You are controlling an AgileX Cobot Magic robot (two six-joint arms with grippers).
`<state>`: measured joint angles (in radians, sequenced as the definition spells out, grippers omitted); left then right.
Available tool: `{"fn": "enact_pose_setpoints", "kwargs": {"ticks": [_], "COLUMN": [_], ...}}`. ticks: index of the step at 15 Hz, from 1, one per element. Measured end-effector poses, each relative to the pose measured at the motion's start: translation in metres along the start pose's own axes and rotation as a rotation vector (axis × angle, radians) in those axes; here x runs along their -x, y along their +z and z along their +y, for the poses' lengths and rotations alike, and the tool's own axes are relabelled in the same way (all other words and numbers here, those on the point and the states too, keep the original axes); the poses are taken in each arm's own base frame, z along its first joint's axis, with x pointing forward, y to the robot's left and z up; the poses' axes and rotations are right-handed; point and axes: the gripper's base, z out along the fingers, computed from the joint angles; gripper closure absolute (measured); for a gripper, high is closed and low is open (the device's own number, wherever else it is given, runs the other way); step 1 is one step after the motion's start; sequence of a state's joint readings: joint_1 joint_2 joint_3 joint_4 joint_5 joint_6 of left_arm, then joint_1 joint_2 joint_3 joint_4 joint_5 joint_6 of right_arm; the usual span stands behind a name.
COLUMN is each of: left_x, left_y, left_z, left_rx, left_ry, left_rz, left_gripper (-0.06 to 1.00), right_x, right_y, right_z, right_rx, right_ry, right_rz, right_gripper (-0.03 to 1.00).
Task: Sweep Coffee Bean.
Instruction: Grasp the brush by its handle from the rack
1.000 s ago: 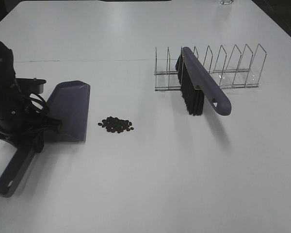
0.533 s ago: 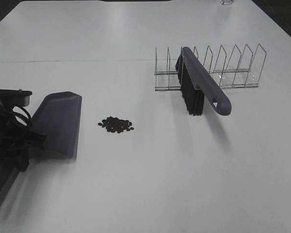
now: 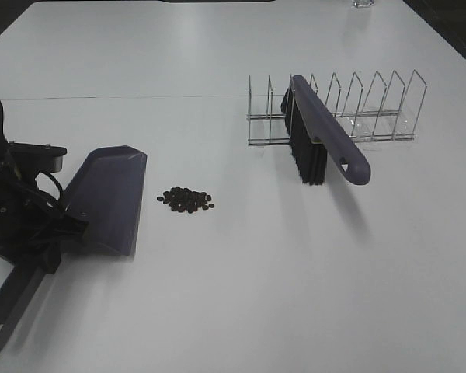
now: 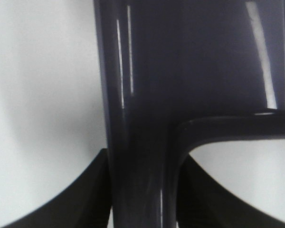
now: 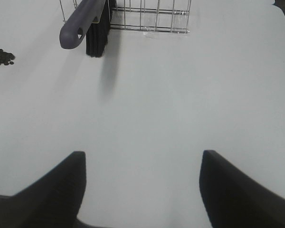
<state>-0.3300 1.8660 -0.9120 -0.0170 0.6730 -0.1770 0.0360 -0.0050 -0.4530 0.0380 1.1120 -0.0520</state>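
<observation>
Coffee bean (image 3: 186, 200) pile near dustpan (image 3: 109, 198), seemingly clamped by left fingers (image 4: 61, 209); right fingers (image 5: 52, 190) parted, empty.

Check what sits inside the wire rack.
Only the brush, resting tilted in a slot near one end, bristles down. The rack wires behind its bristle block are covered.
</observation>
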Motion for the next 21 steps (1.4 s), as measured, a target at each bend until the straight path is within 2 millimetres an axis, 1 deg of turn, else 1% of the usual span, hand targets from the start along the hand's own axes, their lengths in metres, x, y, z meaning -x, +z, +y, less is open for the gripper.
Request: {"fn": "enact_pose_setpoints", "kwargs": {"ticks": [1,2,3,4,5,6,7,9,10,11,13,14,15,18,19,20,21], "left_x": [0.0,0.0,0.0,0.0,0.0,0.0,0.0,0.0,0.0,0.0,0.0,-0.001,-0.002,-0.002,-0.002,-0.002,-0.002], "left_y": [0.0,0.0,0.0,0.0,0.0,0.0,0.0,0.0,0.0,0.0,0.0,0.0,0.0,0.0,0.0,0.0,0.0], "left_z": [0.0,0.0,0.0,0.0,0.0,0.0,0.0,0.0,0.0,0.0,0.0,0.0,0.0,0.0,0.0,0.0,0.0], "left_rx": [0.0,0.0,0.0,0.0,0.0,0.0,-0.001,-0.001,-0.001,-0.001,0.0,0.001,0.003,0.003,0.003,0.003,0.003], "left_ry": [0.0,0.0,-0.002,-0.003,-0.003,-0.003,-0.004,-0.004,-0.004,-0.004,-0.004,-0.004,-0.004,-0.004,-0.004,-0.004,-0.004], "left_rz": [0.0,0.0,-0.001,-0.001,-0.001,-0.001,-0.001,-0.001,-0.001,-0.001,0.003,0.009,0.02,0.02,0.021,0.021,0.021], "left_gripper": [0.61,0.61,0.61,0.61,0.61,0.61,0.61,0.61,0.61,0.61,0.61,0.61,0.61,0.61,0.61,0.61,0.61], "right_x": [0.0,0.013,0.024,0.037,0.044,0.062,0.078,0.106,0.121,0.129,0.154,0.165,0.178,0.192,0.198,0.201,0.207], "right_y": [0.0,-0.002,0.0,0.004,0.006,0.013,0.02,0.04,0.055,0.064,0.102,0.126,0.17,0.218,0.231,0.236,0.25], "right_z": [0.0,0.002,0.002,0.002,0.002,0.001,0.0,-0.002,-0.002,-0.002,-0.002,-0.002,-0.003,0.001,0.001,0.001,0.001], "right_rx": [0.001,0.023,0.034,0.038,0.038,0.038,0.038,0.04,0.048,0.053,0.067,0.077,0.087,0.129,0.134,0.135,0.135], "right_ry": [0.0,0.02,0.04,0.06,0.061,0.063,0.065,0.074,0.085,0.092,0.127,0.145,0.163,0.234,0.258,0.26,0.264], "right_rz": [0.001,0.065,0.146,0.213,0.231,0.266,0.262,0.266,0.311,0.34,0.474,0.538,0.627,0.696,0.7,0.701,0.705], "right_gripper": [0.36,0.22,0.11,0.08,0.02,0.0,-0.01,-0.01,-0.01,-0.01,-0.01,-0.01,-0.01,-0.01,-0.01,-0.01,0.0]}}
